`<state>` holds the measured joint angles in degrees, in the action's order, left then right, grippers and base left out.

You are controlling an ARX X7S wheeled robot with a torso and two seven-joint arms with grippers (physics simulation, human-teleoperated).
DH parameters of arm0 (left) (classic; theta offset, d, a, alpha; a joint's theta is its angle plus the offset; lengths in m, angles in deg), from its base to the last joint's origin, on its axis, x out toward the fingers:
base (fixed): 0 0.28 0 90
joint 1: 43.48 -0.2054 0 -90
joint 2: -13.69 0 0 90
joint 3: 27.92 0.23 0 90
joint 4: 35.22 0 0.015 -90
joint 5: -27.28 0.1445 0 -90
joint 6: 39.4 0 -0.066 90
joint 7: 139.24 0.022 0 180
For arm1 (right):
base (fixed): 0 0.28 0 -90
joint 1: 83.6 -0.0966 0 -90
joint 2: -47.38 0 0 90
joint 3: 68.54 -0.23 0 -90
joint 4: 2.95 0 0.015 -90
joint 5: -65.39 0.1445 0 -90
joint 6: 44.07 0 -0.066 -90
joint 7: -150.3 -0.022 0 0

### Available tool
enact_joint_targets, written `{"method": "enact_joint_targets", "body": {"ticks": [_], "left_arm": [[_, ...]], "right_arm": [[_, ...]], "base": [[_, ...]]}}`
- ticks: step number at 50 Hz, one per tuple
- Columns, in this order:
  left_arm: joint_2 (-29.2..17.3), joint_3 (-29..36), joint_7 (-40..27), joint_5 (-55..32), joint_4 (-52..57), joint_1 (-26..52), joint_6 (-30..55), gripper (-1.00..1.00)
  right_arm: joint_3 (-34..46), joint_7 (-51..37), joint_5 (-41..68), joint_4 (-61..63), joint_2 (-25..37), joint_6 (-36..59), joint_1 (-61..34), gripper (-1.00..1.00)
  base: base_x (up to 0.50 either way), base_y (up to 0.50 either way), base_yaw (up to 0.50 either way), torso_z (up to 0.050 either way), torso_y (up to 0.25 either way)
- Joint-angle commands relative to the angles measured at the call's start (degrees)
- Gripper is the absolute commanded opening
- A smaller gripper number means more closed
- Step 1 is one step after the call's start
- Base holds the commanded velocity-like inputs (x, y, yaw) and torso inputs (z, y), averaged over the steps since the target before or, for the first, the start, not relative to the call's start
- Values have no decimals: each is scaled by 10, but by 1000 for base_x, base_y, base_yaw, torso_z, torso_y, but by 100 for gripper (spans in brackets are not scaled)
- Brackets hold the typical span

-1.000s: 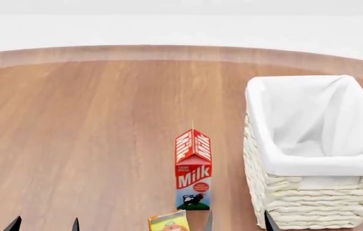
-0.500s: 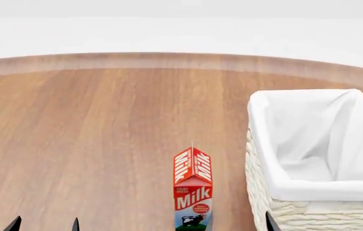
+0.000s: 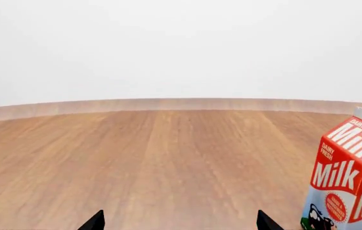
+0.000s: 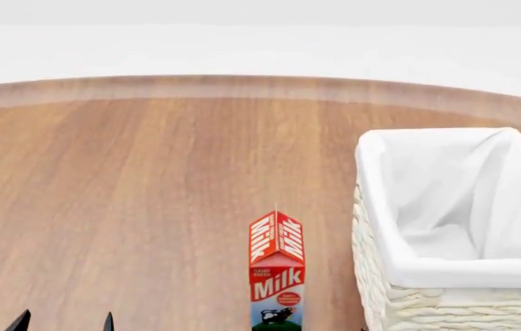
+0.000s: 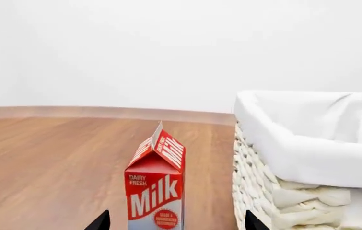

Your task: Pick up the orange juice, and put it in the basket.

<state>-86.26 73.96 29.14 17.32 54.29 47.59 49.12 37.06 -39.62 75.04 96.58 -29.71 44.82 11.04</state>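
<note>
The orange juice is out of all views. Both tools, left tool (image 3: 178, 224) and right tool (image 5: 175, 221), are spread open and empty. The milk carton (image 5: 156, 182) stands straight ahead of the right tool, just beside the basket (image 5: 276, 191); it risks being grasped by mistake.

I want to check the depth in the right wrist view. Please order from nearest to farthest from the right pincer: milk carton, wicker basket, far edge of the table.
1. Red and white milk carton: upright, just ahead of the right pincer.
2. Cream-white woven wicker basket: beside the carton, reaching further back.
3. Far edge of the wooden table: behind both.
</note>
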Motion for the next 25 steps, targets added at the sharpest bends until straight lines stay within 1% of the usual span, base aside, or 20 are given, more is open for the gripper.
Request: {"method": "enact_joint_targets", "body": {"ticks": [1, 2, 17, 25], "left_arm": [[-3, 4, -3, -3, 0, 1, -1, 100], [-3, 4, -4, -3, 0, 1, -1, 100], [-7, 8, -8, -7, -1, 2, -2, 100], [-9, 11, -10, -9, -1, 2, -3, 100]], "right_arm": [[15, 0, -7, 12, 6, -17, 24, 100], [11, -9, -14, 8, 2, -34, 27, 100], [22, -6, -6, -3, 3, -58, 40, 100], [40, 1, -12, -39, -5, -77, 40, 100]], "base": [[0, 0, 0, 0, 0], [0, 0, 0, 0, 0], [0, 0, 0, 0, 0], [0, 0, 0, 0, 0]]}}
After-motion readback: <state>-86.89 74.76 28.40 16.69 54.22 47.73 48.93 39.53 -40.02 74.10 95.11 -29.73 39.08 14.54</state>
